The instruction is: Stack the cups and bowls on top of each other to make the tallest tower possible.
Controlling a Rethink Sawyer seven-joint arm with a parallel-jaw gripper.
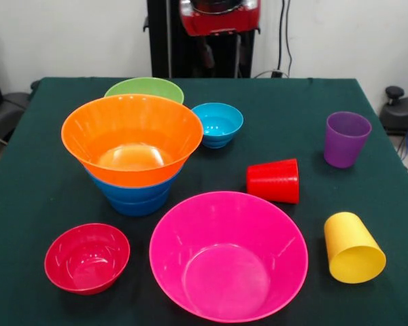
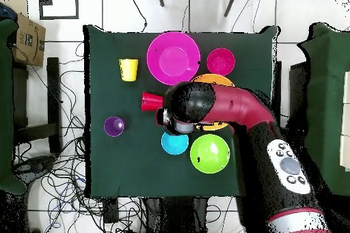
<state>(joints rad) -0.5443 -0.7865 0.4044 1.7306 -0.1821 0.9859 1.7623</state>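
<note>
The tower [image 1: 132, 157] is taken as the reference: an orange bowl [image 1: 132, 139] is seen nested upright in a blue bowl [image 1: 134, 197] on the green table cloth [image 1: 41, 183]. A green bowl [image 1: 144, 89] is found just behind the tower, a light-blue bowl [image 1: 217, 124] behind and to its right, both upright. A small red bowl [image 1: 87, 257] is placed in front of the tower, to its left; a large pink bowl [image 1: 228, 255] in front, to its right. Right of the tower, a red cup [image 1: 273, 180] is seen lying on its side; further right a purple cup [image 1: 346, 138] stands upright and a yellow cup [image 1: 353, 247] lies tipped. In the overhead view the arm [image 2: 225, 107] is seen stretched over the tower; the gripper is hidden beneath the arm's head, so the state of the jaws cannot be told
</note>
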